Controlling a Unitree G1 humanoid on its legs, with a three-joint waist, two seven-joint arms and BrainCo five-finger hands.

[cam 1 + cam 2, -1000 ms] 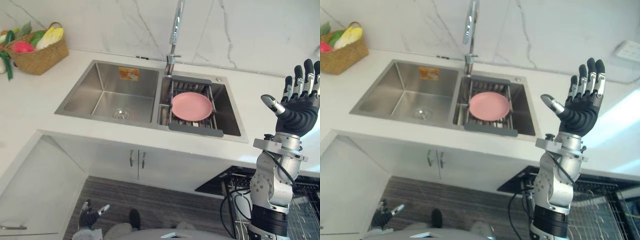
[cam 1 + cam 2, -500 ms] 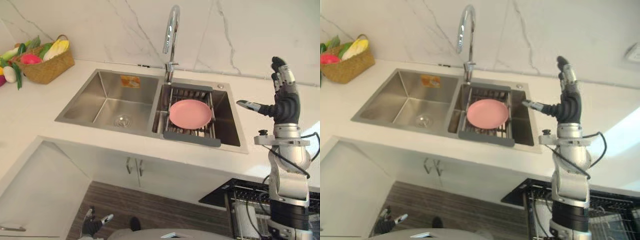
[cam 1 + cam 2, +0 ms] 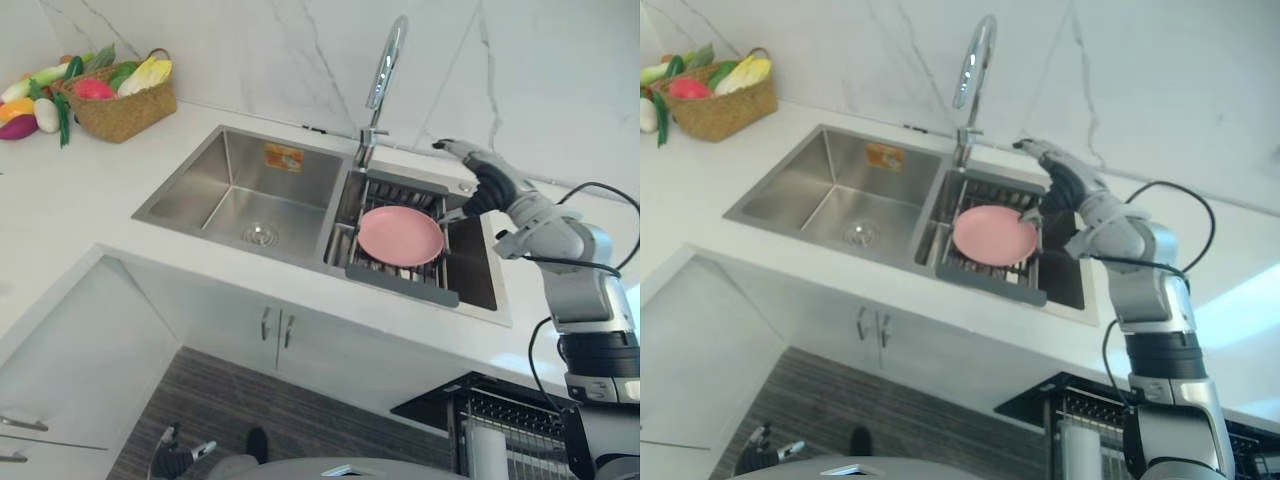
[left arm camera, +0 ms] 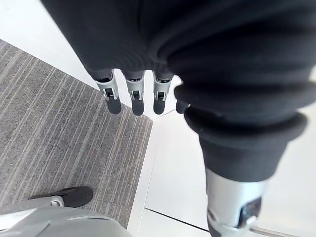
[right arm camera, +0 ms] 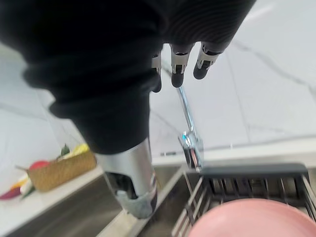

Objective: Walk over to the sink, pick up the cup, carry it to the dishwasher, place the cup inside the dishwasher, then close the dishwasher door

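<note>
Plate [image 3: 400, 235] (a pink one) lies on the drain rack [image 3: 400, 283] in the sink [image 3: 225, 205]. The right hand [image 3: 482, 178] hovers open just behind it; the left hand [image 4: 134, 96] hangs open near the floor [image 4: 59, 148].

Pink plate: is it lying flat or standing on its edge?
Lying flat: the pink plate shows its whole round face, resting on the dark rack.
</note>
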